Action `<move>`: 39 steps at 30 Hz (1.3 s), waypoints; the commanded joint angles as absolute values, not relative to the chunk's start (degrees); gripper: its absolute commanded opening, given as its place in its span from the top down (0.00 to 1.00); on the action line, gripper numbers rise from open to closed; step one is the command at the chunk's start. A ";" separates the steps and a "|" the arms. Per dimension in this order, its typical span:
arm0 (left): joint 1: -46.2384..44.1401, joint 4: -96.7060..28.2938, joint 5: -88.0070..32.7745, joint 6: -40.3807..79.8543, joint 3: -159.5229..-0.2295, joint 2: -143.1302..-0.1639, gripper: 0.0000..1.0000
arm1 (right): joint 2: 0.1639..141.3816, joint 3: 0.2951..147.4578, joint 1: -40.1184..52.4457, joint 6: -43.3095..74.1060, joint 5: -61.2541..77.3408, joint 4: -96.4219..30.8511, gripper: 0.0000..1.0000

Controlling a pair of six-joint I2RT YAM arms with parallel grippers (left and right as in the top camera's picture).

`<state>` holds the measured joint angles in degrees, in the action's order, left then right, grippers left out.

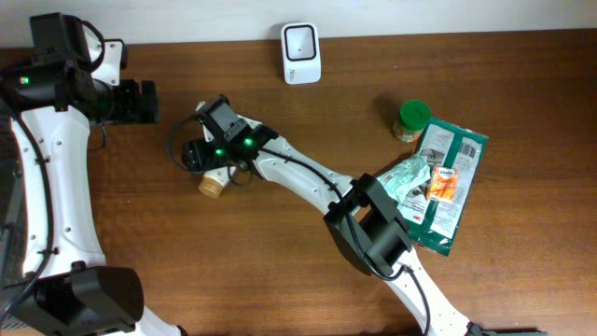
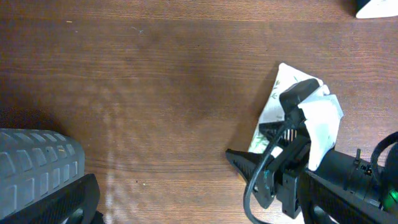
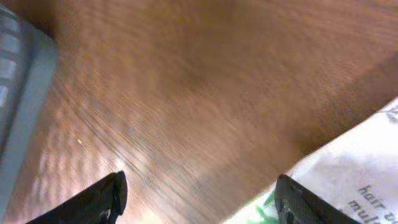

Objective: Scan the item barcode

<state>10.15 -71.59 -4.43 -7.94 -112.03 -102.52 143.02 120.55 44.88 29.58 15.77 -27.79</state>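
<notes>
Brown wooden table (image 1: pixel 187 271) carries a white scanner (image 1: pixel 300 51) at its far edge. Well left of the green packet (image 1: pixel 450 191) and green jar (image 1: pixel 410 119), a small white bottle (image 1: pixel 213 184) with a tan cap lies on the wood. The right gripper (image 1: pixel 194 154) sits over it, jaws apart, one fingertip beside the printed bottle. The left gripper (image 1: pixel 142 101) hovers at far left, jaws wide apart and empty.

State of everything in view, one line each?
left gripper: open, empty.
right gripper: open, at the small bottle.
small bottle: lying down, capped.
scanner: nothing before it.
green jar: lid on.
green bag: flat, packets on top.
</notes>
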 commanded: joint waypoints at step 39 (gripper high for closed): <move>10.31 -71.66 -4.67 -8.69 -112.55 -101.60 0.01 | 132.62 96.25 26.22 7.99 26.11 -52.80 0.34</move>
